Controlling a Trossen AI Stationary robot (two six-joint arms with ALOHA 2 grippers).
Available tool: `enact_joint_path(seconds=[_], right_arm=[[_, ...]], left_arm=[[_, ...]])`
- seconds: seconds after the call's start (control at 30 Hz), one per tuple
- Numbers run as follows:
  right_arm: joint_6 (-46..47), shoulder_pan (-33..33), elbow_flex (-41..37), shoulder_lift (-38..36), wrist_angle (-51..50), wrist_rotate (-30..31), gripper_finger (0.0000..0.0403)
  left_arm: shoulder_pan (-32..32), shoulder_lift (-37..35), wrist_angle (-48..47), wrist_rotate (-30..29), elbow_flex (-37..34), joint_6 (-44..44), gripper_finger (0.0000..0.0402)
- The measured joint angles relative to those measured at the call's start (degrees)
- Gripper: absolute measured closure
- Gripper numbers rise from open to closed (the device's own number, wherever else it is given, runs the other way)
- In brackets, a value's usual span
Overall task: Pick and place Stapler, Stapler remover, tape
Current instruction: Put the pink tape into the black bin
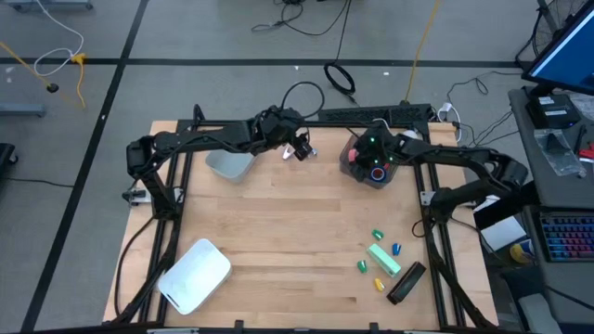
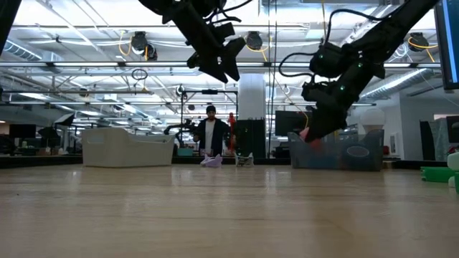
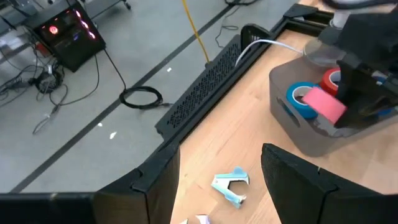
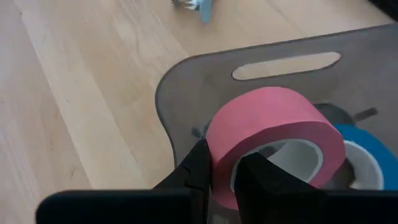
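Table holds most of what is left for me: a white bin sits at the near left corner, a pale grey bin at the far left, and a dark bin at the far right where I am working. My right gripper hangs over the dark bin, its fingers clenched on the wall of a pink-red roll of tape, and a blue roll already lies inside beside it; I judge this roll is about to be dropped in, so the tape part is well under way. My left gripper hovers with fingers spread and nothing between them above a small blue staple remover, which lies on the wood between the two far bins, not yet picked. Near the right edge lie a green block, a black bar that may be the stapler, and small green, blue and yellow bits I cannot name. How many rolls are in the dark bin is hidden by my arm.
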Motion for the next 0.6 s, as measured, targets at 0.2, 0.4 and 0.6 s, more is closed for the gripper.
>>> enact_joint_path(seconds=[0.2, 0.4, 0.6], right_arm=[[0.5, 0.0, 0.0, 1.2, 0.3, -1.2, 0.0366], [0.5, 0.0, 0.0, 1.3, 0.2, -1.3, 0.0357], [0.6, 0.0, 0.0, 1.2, 0.2, -1.3, 0.0346]], left_arm=[[0.0, 0.0, 0.1, 0.0, 0.0, -0.2, 0.0176], [-0.1, 0.0, 0.1, 0.2, 0.0, -0.2, 0.0176], [-0.1, 0.0, 0.1, 0.3, 0.0, -0.1, 0.0176]])
